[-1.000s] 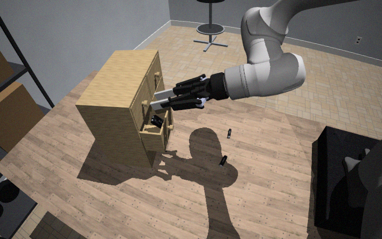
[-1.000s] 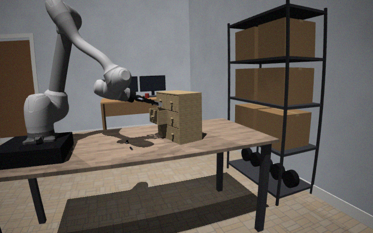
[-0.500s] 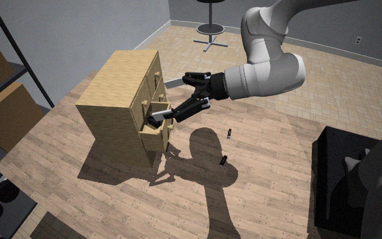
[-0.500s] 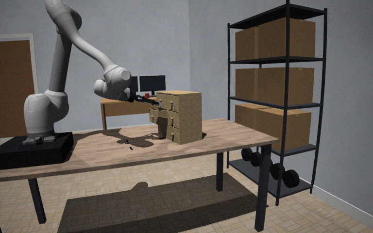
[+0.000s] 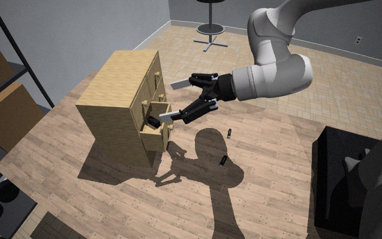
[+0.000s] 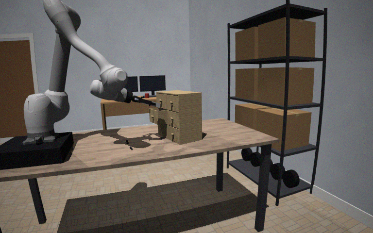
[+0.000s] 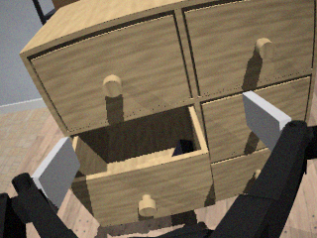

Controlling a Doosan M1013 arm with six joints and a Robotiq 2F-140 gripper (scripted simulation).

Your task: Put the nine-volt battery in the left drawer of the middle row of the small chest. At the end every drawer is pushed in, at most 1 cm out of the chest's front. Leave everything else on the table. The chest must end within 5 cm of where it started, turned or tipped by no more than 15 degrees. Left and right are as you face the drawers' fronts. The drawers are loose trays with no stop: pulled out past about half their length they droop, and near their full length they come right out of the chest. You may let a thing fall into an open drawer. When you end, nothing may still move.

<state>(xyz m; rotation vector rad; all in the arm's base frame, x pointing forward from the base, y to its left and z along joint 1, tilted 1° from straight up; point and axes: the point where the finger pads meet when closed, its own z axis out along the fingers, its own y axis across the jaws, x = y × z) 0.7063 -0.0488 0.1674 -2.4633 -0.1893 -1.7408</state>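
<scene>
Here, one open gripper, one pulled-out drawer, two small batteries.

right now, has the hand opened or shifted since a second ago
Yes, it has opened: against the chest in the top view, the fingers of the hand have spread apart, up and down, while its wrist end has shifted a little away from the chest.
</scene>
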